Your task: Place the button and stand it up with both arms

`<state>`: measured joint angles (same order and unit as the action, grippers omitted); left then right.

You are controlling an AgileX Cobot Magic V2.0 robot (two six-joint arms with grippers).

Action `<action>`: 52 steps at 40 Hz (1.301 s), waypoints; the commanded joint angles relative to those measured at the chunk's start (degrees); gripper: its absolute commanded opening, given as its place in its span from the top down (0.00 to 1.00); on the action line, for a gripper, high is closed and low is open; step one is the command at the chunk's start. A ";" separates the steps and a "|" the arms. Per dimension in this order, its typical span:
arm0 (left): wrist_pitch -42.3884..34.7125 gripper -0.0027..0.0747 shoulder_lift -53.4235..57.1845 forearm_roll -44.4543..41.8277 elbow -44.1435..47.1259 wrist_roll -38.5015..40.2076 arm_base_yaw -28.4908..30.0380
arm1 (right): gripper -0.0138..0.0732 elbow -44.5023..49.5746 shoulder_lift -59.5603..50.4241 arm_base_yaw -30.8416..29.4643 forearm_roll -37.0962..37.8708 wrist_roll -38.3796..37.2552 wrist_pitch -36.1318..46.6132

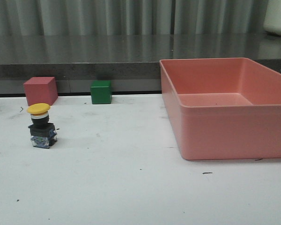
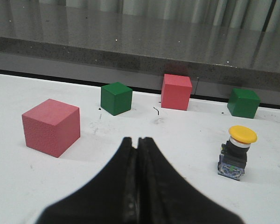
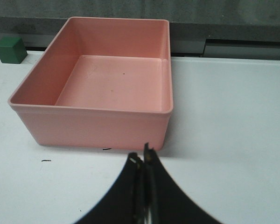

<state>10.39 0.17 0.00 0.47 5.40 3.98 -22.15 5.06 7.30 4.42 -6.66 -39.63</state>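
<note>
The button point(image 1: 41, 126) stands upright on the white table at the left, yellow cap on top, dark base with a bluish block below. It also shows in the left wrist view point(image 2: 236, 151), off to the side of my left gripper point(image 2: 138, 140). That gripper is shut and empty, apart from the button. My right gripper point(image 3: 143, 156) is shut and empty, just in front of the pink bin point(image 3: 93, 112). Neither arm shows in the front view.
The pink bin point(image 1: 215, 136) is empty and fills the right of the table. A pink cube point(image 1: 40, 90) and a green cube point(image 1: 101, 92) sit at the back left. The left wrist view shows two pink cubes point(image 2: 51, 127) point(image 2: 176, 92) and two green cubes point(image 2: 116, 98) point(image 2: 243, 103).
</note>
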 commanded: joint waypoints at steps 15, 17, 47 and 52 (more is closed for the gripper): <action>-4.92 0.99 1.42 0.67 0.86 0.23 0.10 | 0.91 -1.36 0.66 -0.36 0.55 0.45 4.04; -4.92 0.99 1.42 0.67 0.86 0.23 0.10 | 0.91 -1.36 0.66 -0.36 0.55 0.45 4.04; -4.92 0.99 1.42 0.67 0.86 0.23 0.10 | 0.91 23.65 -0.70 -0.53 0.43 0.45 38.06; -4.92 0.99 1.42 0.67 0.86 0.23 0.10 | 0.91 23.50 -1.60 -2.17 0.32 0.45 36.52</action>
<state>10.39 0.17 0.00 0.47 5.40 3.98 1.53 3.38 6.57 4.42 -6.66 -8.48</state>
